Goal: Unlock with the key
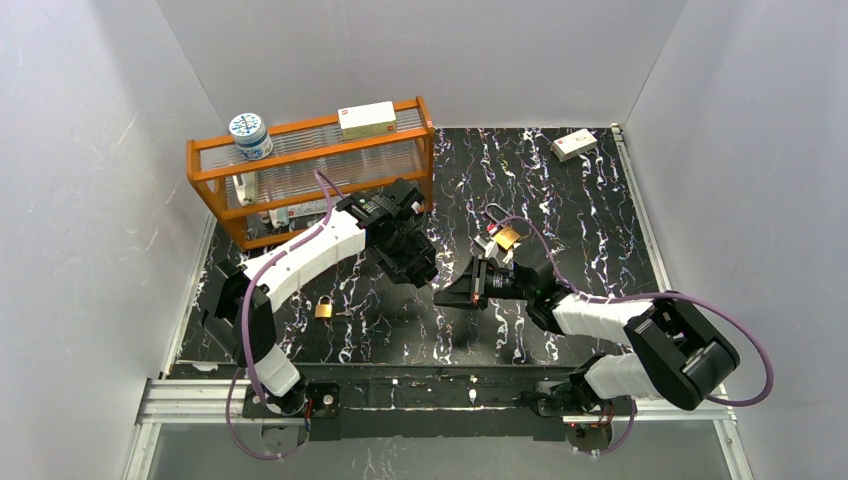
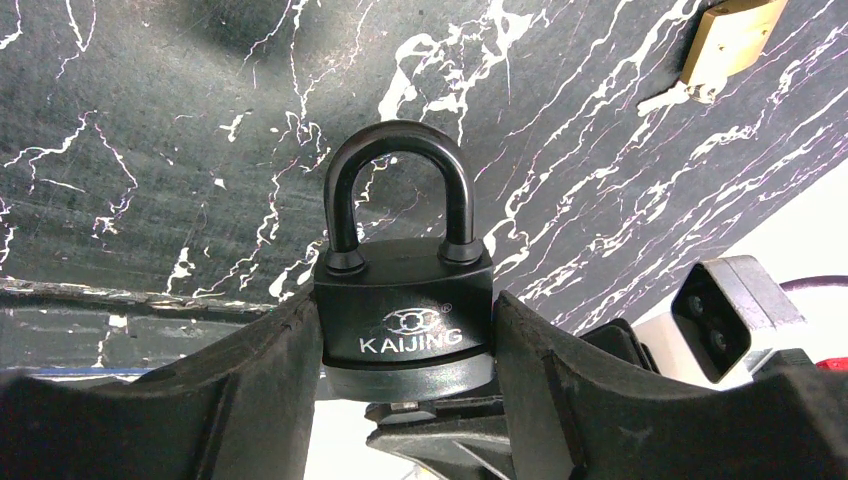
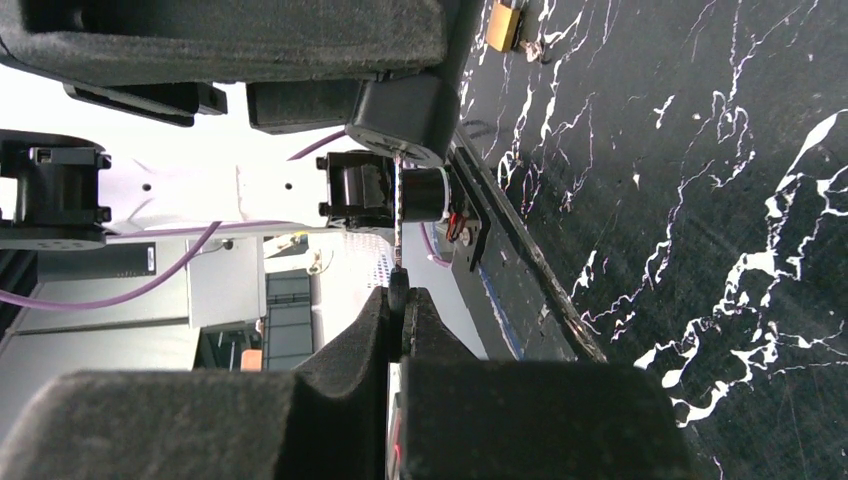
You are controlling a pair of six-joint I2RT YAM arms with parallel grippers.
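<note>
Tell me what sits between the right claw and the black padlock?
A thin metal key bridges right gripper and padlock, shown in the right wrist view.

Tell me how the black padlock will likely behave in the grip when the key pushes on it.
Probably rigid and heavy for its size: the padlock looks solid metal with a thick shackle. Its smooth sides could slip between the pads of the left gripper under a hard push. The thin key may bend first.
</note>
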